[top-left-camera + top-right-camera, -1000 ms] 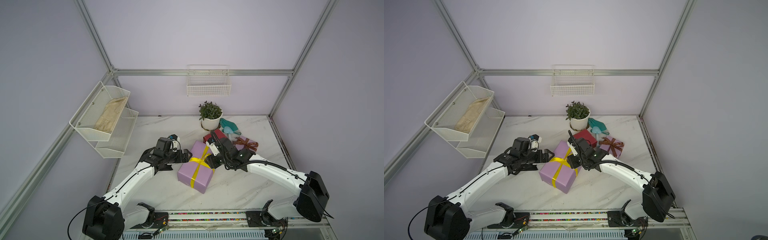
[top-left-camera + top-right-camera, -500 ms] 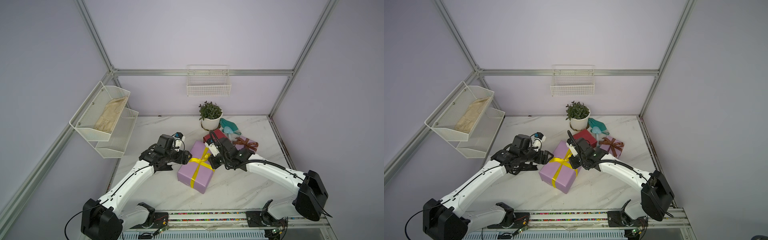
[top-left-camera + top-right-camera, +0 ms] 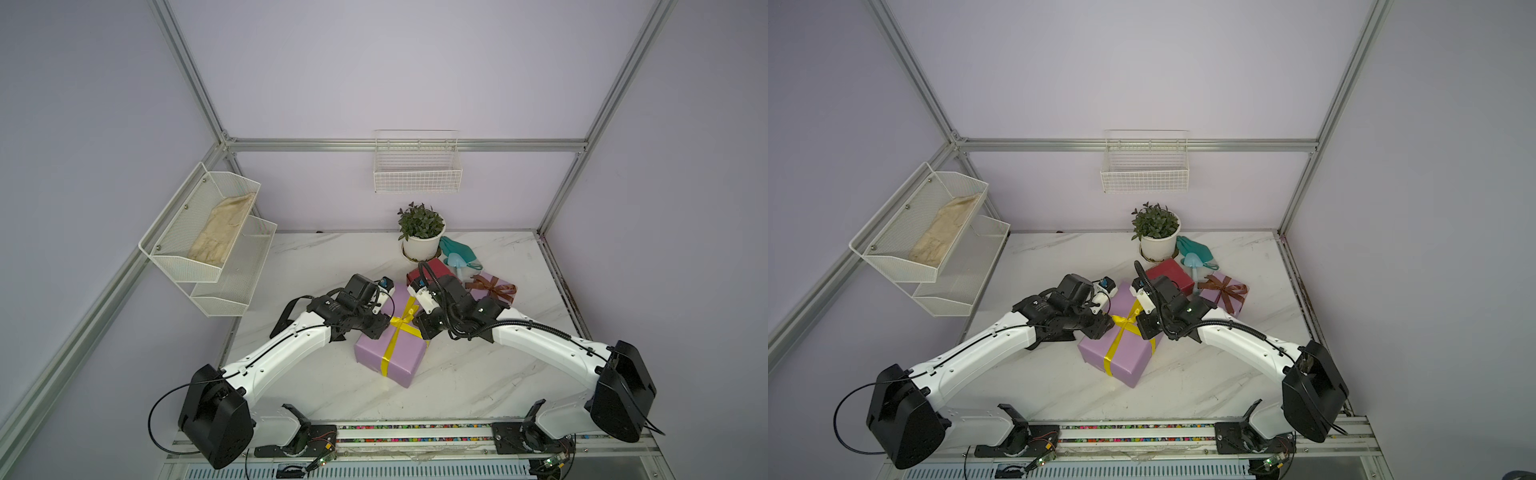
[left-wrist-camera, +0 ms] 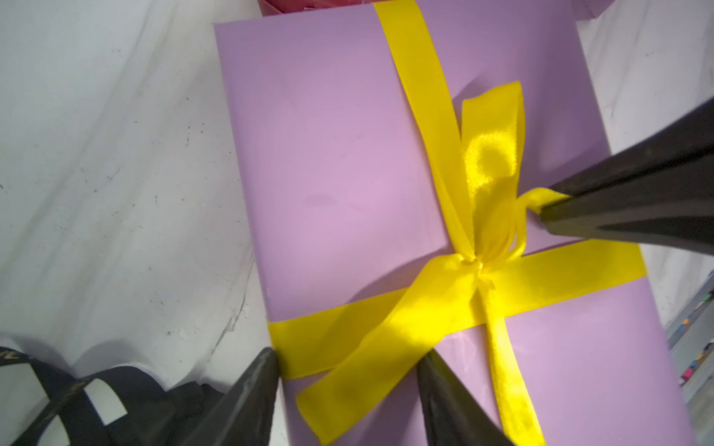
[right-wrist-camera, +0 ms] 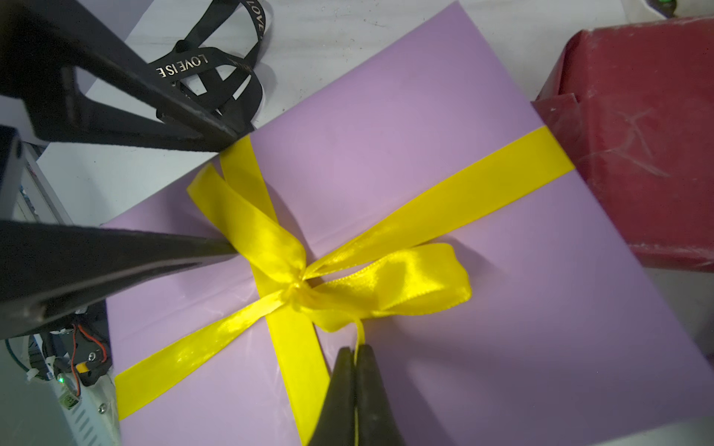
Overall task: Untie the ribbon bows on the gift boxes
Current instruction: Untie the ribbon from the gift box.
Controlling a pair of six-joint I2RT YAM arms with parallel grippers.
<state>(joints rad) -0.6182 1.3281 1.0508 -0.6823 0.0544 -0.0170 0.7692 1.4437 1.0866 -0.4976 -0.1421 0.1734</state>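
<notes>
Large lilac box (image 5: 386, 135), yellow ribbon (image 5: 297, 285) bowed: right gripper (image 5: 355, 349) pinched one strand, left gripper (image 4: 347, 353) stood parted astride another length.

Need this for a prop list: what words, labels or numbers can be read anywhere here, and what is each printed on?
"LOVE IS E": pale lettering on the black ribbon, lying loose beside the large lilac box; the rest disappears round a fold.
More lettering on another loop of that ribbon: too tilted to read.
No text seen on the yellow ribbon or the red box.
</notes>
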